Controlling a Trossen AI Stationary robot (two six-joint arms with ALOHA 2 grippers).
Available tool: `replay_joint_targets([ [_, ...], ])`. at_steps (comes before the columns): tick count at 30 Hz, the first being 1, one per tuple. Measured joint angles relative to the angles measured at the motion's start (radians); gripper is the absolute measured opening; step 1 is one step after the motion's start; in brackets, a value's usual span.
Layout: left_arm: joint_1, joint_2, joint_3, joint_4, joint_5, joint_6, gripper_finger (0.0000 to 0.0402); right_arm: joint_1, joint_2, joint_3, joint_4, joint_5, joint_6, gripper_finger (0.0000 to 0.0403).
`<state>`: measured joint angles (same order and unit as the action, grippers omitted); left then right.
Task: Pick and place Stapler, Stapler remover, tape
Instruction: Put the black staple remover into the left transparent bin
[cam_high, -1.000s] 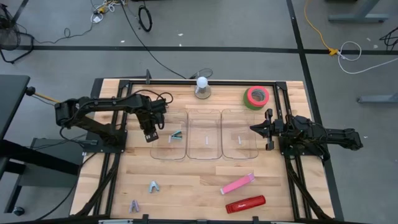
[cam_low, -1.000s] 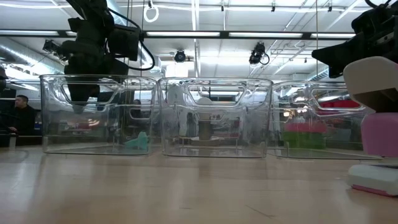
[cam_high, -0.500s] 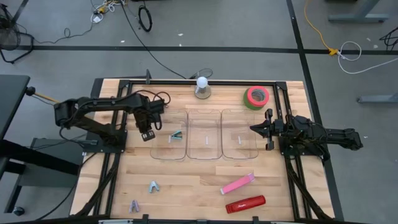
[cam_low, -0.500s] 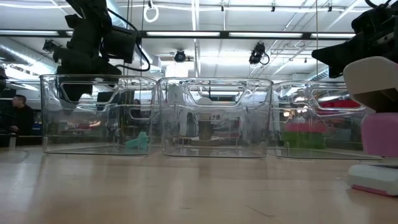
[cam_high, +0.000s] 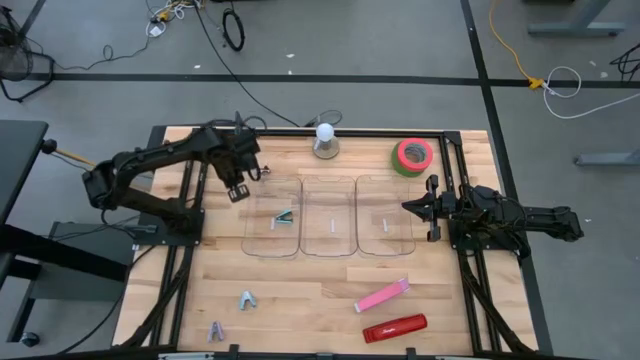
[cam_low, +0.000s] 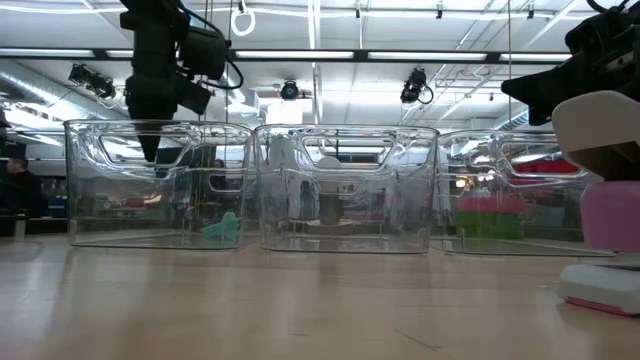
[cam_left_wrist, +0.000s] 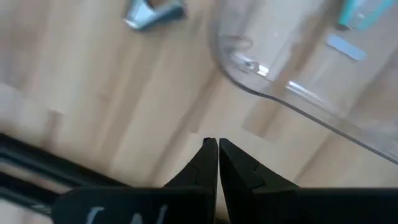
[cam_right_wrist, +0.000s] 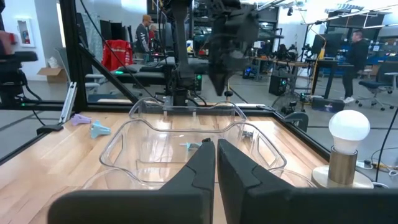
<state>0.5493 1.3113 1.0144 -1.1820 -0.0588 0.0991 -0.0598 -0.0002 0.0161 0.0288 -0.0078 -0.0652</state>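
Observation:
My left gripper (cam_high: 238, 193) hangs shut and holds nothing, fingers pointing down, over the bare wood just beyond the far left corner of the left clear bin (cam_high: 271, 216). A teal staple remover (cam_high: 285, 216) lies on that bin's floor. Two more staple removers (cam_high: 246, 299) (cam_high: 215, 331) lie near the front left. A pink stapler (cam_high: 382, 296) and a red stapler (cam_high: 394, 328) lie at the front right. The green tape (cam_high: 412, 156) lies flat at the far right. My right gripper (cam_high: 407, 208) waits shut and level by the right bin (cam_high: 385, 228).
Three clear bins stand in a row mid-table; the middle one (cam_high: 329, 229) and the right one hold none of the task's things. A white bulb on a grey base (cam_high: 325, 140) stands at the far edge. Black frame rails (cam_high: 190, 250) run along both sides.
My left gripper has risen and swung toward the table's far edge, from beside the left bin's left wall to a spot off its far left corner. The bins and the things on the table have stayed put.

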Motion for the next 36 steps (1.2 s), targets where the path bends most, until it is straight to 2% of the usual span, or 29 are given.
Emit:
replay_joint_targets([
  [5,0.076,0.0,0.041,0.018,-0.02,0.091,0.0021,0.0,0.0,0.0,0.0,0.0,0.0,0.0022],
  [18,0.255,0.0,0.044,0.277,-0.008,0.401,0.0006,0.0,0.0,0.0,0.0,0.0,0.0,0.0022],
  [26,0.289,0.04,0.044,0.383,0.145,0.412,0.0011,0.0,0.0,0.0,0.0,0.0,0.0,0.0022],
  [33,0.307,0.095,0.044,0.484,0.154,0.444,0.0017,0.0,0.0,0.0,0.0,0.0,0.0,0.0022],
  [36,0.329,0.12,0.044,0.49,0.219,0.43,0.0032,0.0,0.0,0.0,0.0,0.0,0.0,0.0022],
])
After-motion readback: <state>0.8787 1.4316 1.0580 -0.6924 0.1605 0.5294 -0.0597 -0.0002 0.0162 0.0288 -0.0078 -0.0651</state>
